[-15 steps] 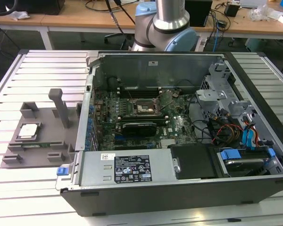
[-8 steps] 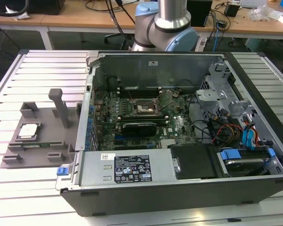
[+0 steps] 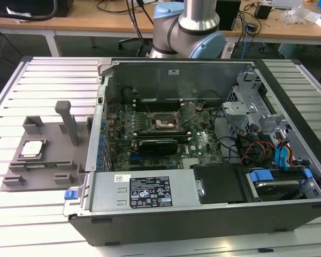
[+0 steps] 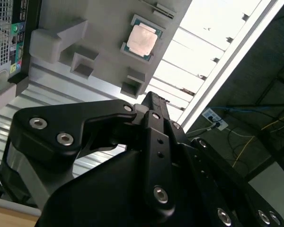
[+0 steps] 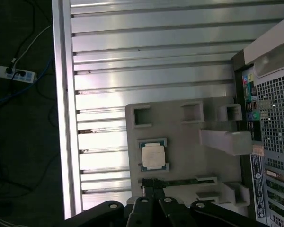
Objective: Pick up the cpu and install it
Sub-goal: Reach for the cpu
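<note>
The cpu (image 3: 32,148) lies untouched in its grey holder (image 3: 51,136) at the exterior view's left, beside the open computer case (image 3: 176,222). The gripper (image 5: 151,185) hangs near it; it is shut. It should probably centre squarely over the chip and descend level.

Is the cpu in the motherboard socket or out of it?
Out. The cpu lies flat in a recess of the grey fixture, beside the open computer case, not inside it.
</note>
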Robot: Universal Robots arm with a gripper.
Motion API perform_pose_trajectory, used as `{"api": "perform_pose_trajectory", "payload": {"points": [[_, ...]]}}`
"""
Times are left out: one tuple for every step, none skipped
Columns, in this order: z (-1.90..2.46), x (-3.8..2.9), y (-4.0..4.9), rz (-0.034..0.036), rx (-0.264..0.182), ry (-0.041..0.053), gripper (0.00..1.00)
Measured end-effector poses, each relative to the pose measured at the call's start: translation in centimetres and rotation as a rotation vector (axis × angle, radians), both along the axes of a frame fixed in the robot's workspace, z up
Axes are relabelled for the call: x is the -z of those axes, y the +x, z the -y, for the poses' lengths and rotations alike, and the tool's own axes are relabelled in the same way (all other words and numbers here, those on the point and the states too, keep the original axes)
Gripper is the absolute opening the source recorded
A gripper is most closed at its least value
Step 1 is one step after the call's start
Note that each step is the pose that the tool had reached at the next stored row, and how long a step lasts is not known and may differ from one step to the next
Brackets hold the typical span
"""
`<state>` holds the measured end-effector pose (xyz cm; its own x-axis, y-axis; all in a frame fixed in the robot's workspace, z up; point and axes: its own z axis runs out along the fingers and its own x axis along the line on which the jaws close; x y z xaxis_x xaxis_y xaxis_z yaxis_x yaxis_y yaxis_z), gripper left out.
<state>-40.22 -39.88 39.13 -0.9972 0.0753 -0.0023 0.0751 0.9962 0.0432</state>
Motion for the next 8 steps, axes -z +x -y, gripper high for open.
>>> {"api": "perform_pose_trajectory", "payload": {"points": [[0.00,0.00,0.00,0.0000,0.000,0.0000,0.11],[0.00,0.00,0.00,-0.0001,0.000,0.0000,0.11],[0.00,-0.01,0.01,-0.0002,0.000,-0.0001,0.11],[0.00,-0.01,0.01,-0.0001,0.000,-0.0001,0.11],[0.00,0.00,0.02,-0.0001,0.000,0.0000,0.11],[0.00,0.00,0.02,-0.0001,0.000,0.0000,0.11],[0.00,0.00,0.03,-0.0001,0.000,0.0000,0.11],[0.00,0.00,0.03,-0.0001,0.000,0.0000,0.11]]}}
